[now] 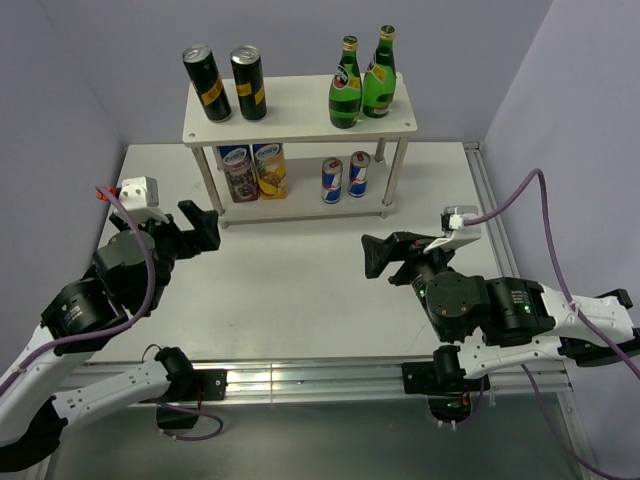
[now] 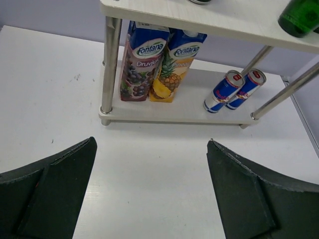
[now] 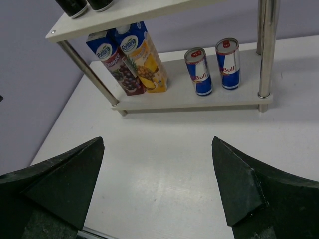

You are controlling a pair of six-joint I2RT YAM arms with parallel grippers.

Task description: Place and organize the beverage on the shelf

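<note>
Top view: shelf (image 1: 300, 112) standing at 12 o'clock on tabletop (image 1: 300, 300). Dark cans (image 1: 207, 84) sitting on upper board toward 10 o'clock, green bottles (image 1: 346, 88) toward 2 o'clock. Blue-and-silver cans (image 1: 332, 181) standing on lower board, juice cartons (image 1: 240, 173) standing left of them. Left fingers (image 1: 200, 228) hovering at 9 o'clock, right fingers (image 1: 380, 252) at 3 o'clock, both apart from shelf.

Left wrist: left fingers (image 2: 55, 189) spreading wide, holding nothing; shelf lying ahead at 12 o'clock.

Right wrist: right fingers (image 3: 60, 184) spreading wide, gripping nothing; blue-and-silver cans showing at 1 o'clock.

shelf (image 1: 300, 125): pale matt wood-look boards, polished metal legs. Bottles (image 1: 362, 84): glossy green glass. Cans (image 3: 214, 66): shiny metal. Bench (image 1: 300, 290): smooth matt white.
</note>
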